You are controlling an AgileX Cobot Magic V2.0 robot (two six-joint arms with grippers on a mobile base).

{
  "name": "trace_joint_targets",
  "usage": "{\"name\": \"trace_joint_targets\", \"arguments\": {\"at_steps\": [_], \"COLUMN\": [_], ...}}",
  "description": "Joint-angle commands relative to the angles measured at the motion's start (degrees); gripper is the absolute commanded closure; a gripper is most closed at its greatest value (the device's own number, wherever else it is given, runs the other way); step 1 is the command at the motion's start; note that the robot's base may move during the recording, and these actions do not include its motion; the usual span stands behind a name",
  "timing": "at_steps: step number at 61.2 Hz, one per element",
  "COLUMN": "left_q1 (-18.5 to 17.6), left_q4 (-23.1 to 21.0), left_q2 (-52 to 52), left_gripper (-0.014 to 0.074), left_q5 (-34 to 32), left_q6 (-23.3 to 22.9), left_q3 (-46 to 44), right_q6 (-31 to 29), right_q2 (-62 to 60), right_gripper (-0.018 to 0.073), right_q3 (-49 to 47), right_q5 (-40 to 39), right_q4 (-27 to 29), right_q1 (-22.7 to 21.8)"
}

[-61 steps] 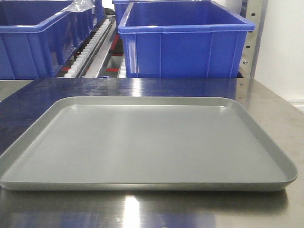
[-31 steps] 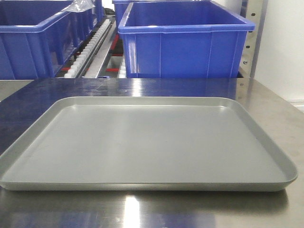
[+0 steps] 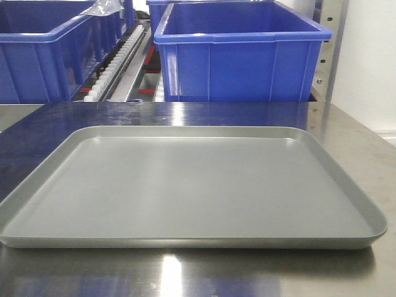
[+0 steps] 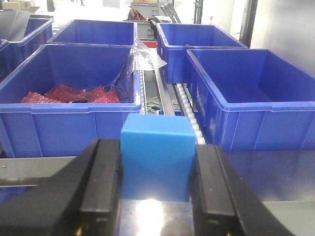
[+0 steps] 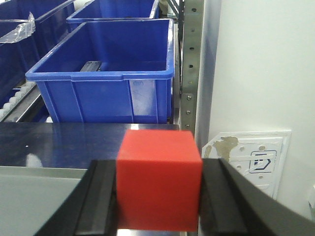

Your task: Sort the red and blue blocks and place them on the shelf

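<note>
In the left wrist view my left gripper (image 4: 156, 169) is shut on the blue block (image 4: 156, 160), both black fingers (image 4: 101, 182) pressed to its sides, facing the shelf's blue bins. In the right wrist view my right gripper (image 5: 158, 189) is shut on the red block (image 5: 158, 179), held above the steel surface by the right end of the shelf (image 5: 189, 73). In the front view neither gripper nor block shows; the shelf (image 3: 124, 65) with its roller track stands behind the tray.
A flat grey tray (image 3: 74, 139) with nothing on it lies on the steel table (image 3: 346, 133). Large blue bins (image 3: 241, 52) (image 4: 251, 98) (image 5: 106, 73) sit on the rack. The left bin (image 4: 69, 93) holds red packets. A white wall (image 5: 261, 73) is to the right.
</note>
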Motion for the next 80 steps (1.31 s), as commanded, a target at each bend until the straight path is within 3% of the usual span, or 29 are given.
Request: {"name": "trace_joint_targets", "arguments": {"at_steps": [1,80], "left_q1": [0.1,0.1], "left_q4": [-0.68,-0.68], "left_q2": [0.3,0.3], "left_gripper": [0.0474,0.0474], "left_q5": [-4.65,-4.65], "left_q6": [-0.49,-0.49], "left_q3": [-1.59,-1.59], "right_q6": [-0.33,-0.33], "right_q2": [0.59,0.59], "right_gripper": [0.0491,0.0491], "right_q3": [-1.46,-1.46], "right_q5": [-5.42,-5.42], "right_q4": [-0.55,-0.55], "right_q1": [-0.04,-0.04]}}
